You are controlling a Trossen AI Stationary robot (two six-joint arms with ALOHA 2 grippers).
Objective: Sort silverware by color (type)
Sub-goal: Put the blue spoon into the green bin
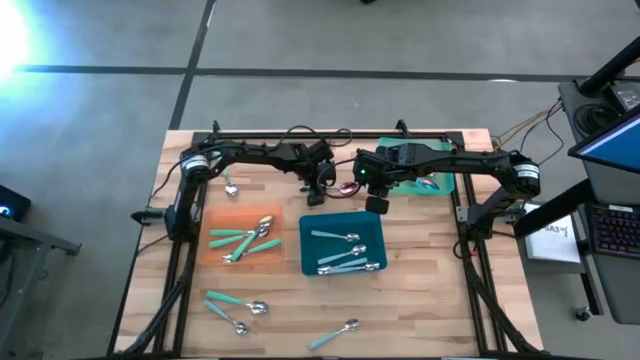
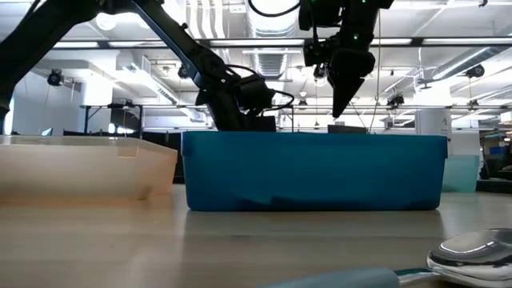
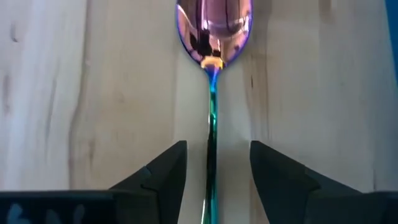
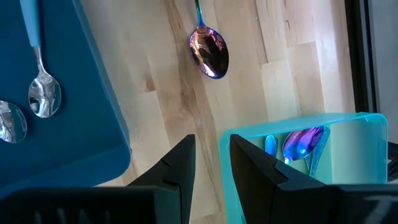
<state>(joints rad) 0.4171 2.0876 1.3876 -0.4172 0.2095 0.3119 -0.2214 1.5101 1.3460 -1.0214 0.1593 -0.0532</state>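
With fingers apart, left end effector [image 3: 211, 180] straddles iridescent spoon [image 3: 213, 37] flat on surface [image 3: 93, 93], unclamped | right end effector [image 4: 211, 168] hovers, empty, slightly parted | spoon likely bound for green tray [image 4: 348, 124].

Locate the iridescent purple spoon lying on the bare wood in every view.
High: barely visible at the left gripper, above the blue tray.
Low: not visible.
Left wrist: iridescent spoon, handle between open fingers.
Right wrist, beside the shared blue tray.
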